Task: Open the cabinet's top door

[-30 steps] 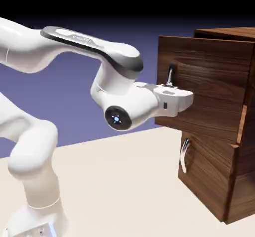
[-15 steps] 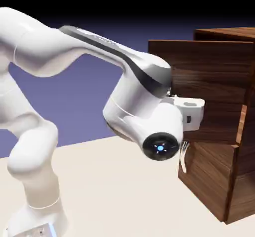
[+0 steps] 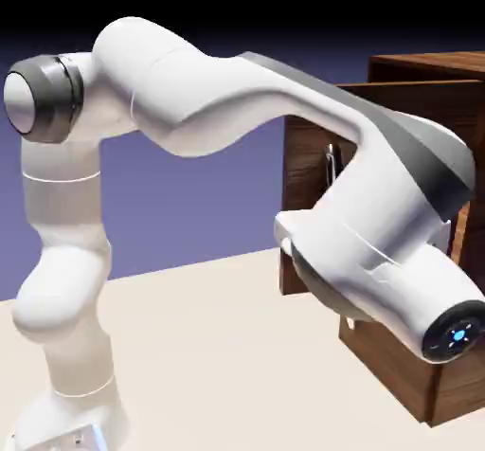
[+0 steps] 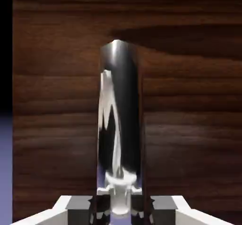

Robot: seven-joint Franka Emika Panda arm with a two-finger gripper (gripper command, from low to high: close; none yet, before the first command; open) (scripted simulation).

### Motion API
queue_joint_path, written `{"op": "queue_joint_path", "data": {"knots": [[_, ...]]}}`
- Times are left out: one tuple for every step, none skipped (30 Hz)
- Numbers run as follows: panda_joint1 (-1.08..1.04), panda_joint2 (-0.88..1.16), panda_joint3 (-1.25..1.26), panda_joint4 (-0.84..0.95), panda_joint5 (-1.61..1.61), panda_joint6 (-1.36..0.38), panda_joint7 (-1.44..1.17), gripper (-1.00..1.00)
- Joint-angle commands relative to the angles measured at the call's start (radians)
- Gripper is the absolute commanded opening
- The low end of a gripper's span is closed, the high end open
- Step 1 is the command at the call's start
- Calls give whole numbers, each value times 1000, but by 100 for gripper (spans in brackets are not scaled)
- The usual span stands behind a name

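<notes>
Your gripper (image 4: 121, 211) has its jaws closed on the silver handle (image 4: 119, 110). The top door (image 3: 308, 155) stands open at the exterior view's right, swung out from the cabinet (image 3: 393, 359).

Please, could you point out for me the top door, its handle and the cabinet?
Top door (image 3: 302, 170): exterior view, on the wood beside the handle.
Handle (image 4: 121, 120): hand view, on the middle of its shiny bar.
Cabinet (image 3: 438, 63): exterior view, on its top.
</notes>
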Motion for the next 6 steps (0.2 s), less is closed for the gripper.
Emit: {"op": "queue_joint_path", "data": {"knots": [[-11, 31, 3, 36, 0, -32, -9, -100], [-23, 61, 7, 72, -1, -63, -18, -100], [-36, 89, 12, 108, -2, -92, -26, -100], [-40, 99, 13, 120, -2, -102, -29, -100], [-40, 99, 13, 120, -2, -102, -29, 100], [-40, 99, 13, 120, -2, -102, -29, 100]]}}
